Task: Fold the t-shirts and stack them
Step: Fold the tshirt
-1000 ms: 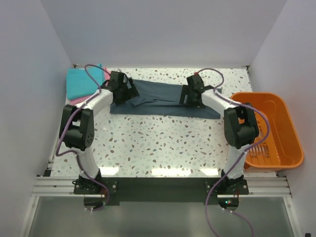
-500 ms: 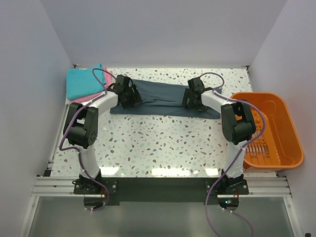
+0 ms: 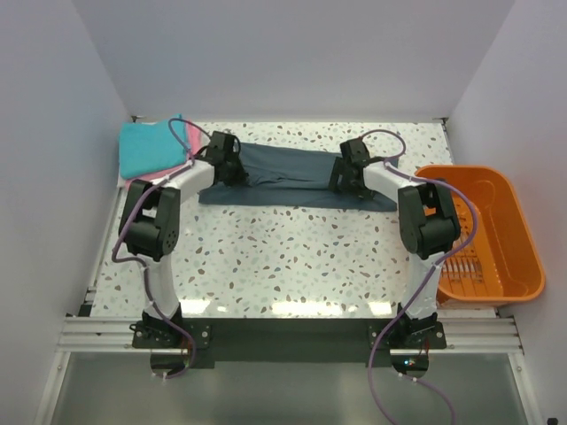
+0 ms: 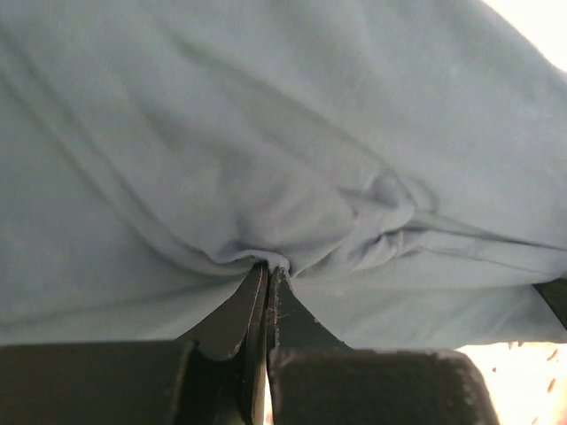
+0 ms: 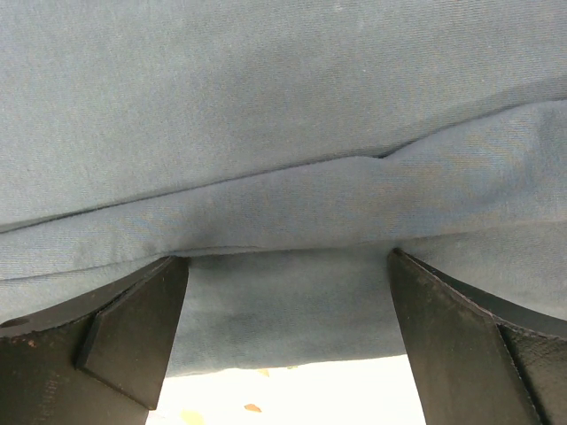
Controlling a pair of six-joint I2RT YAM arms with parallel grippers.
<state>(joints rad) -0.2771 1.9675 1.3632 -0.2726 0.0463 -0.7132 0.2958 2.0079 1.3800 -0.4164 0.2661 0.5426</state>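
Right now the slate blue-grey t-shirt (image 3: pixel 288 177) lies as a long, creased band across the far part of the speckled table (image 3: pixel 283 257), toward 12 o'clock in the overhead view, with both arms reaching out to it. The left gripper (image 4: pixel 267 270) sits at the band's 9 o'clock end, its fingers pressed together on a small pinch of the cloth, which puckers into creases fanning away from the tips. The right gripper (image 5: pixel 288 258) is at the 3 o'clock end, low over the shirt, its fingers (image 5: pixel 133 328) spread wide with a folded ridge of fabric running across between them; whether the tips touch the cloth cannot be told. At about 10 o'clock, in the far left corner, the turquoise t-shirt (image 3: pixel 146 149) rests folded on top of the pink t-shirt (image 3: pixel 194 135), whose edges peek out beneath it. An orange bin (image 3: pixel 483 212) stands across the table's edge at 3 o'clock, well apart from the stacked shirts.
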